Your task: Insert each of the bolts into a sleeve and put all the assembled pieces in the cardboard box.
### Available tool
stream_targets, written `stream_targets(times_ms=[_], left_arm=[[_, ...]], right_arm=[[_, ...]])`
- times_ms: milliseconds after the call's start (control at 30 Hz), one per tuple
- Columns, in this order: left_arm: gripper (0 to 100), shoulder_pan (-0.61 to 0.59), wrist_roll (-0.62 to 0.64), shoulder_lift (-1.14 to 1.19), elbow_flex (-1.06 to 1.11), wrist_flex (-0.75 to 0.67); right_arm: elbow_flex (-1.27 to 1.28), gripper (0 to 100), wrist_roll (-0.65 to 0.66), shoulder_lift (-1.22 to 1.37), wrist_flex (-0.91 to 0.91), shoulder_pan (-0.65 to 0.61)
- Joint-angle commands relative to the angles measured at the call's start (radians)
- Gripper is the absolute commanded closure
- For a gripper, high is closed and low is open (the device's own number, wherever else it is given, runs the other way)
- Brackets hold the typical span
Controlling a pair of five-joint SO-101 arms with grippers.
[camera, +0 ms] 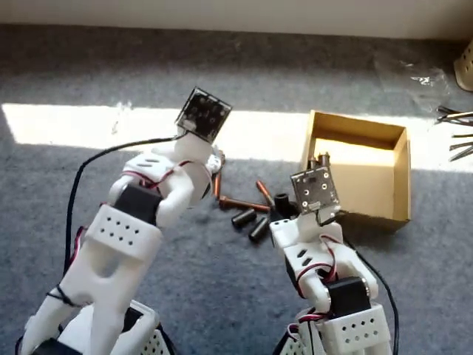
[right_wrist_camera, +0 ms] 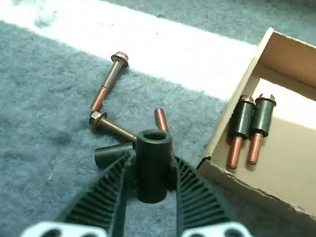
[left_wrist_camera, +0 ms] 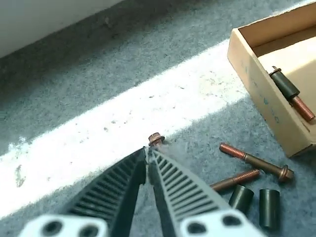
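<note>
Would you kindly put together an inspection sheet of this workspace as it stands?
Surface: grey carpet, crossed by a sunlit band.
Job's things: cardboard box holds two assembled pieces; three bolts and two sleeves lie loose between the arms.
Clutter: thin metal tools and clear plastic at the far right.
Grippers: left gripper shut, tips beside a bolt head; right gripper shut on a third sleeve, held upright.
Cables: black cables run from both arms.
Surroundings: pale wall along the far edge.

White arms carry black ribbed claws (red wiring).
</note>
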Motion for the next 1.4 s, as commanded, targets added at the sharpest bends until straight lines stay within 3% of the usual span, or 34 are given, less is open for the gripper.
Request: stream_targets(times_ms=[0, 200, 300, 633, 867, 1067, 1200, 1367], left_arm=[[97, 0.019, 0.0, 0.165, -0.165, 0.0], [97, 0.042, 0.006, 0.348, -0.255, -0.055], [97, 0.044, 0.106, 0.429, -0.289, -0.064], [96, 0.041, 0.313, 0.656, -0.4, -0.057], [96, 0.039, 0.391, 0.78, -0.452, -0.057], [96, 0.036, 0.399, 0.858, -0.487, -0.057], [88, 0.012, 0.397, 0.863, -0.49, -0.057], [88, -0.018, 0.397, 0.871, -0.489, -0.057]], right_arm=[[-0.002, 99.4, -0.046, -0.012, -0.033, 0.033], [0.091, 99.4, -0.041, -0.012, -0.165, 0.119], [0.134, 99.4, -0.046, -0.012, -0.228, 0.163], [0.15, 99.4, -0.044, -0.012, -0.242, 0.163], [0.15, 99.4, -0.04, -0.012, -0.242, 0.163], [0.15, 99.4, -0.04, -0.012, -0.242, 0.163], [0.15, 99.4, -0.04, -0.012, -0.242, 0.163], [0.15, 99.4, -0.04, -0.012, -0.242, 0.163]])
